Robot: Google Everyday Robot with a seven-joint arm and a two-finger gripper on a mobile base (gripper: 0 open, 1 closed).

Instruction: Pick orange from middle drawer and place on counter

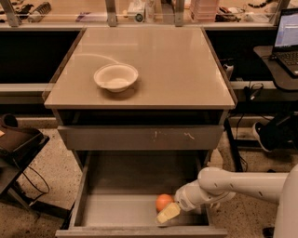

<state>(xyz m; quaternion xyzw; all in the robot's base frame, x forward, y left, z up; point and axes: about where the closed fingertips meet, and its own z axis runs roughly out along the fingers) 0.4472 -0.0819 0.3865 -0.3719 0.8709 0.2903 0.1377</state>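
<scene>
The orange (163, 201) lies on the grey floor of the open middle drawer (116, 211), near its front right. My gripper (167, 212) reaches into the drawer from the right on a white arm (233, 183). It is low over the floor, right beside the orange on its front-right side. The beige counter (177, 65) is the cabinet top above the drawers. A white bowl (116, 76) stands on its left half.
A closed grey drawer front (139, 137) with pale scratches sits above the open drawer. A laptop on a dark stand (284, 46) is at the right, a dark chair (16, 144) at the left. A cluttered bench (139, 11) runs along the back.
</scene>
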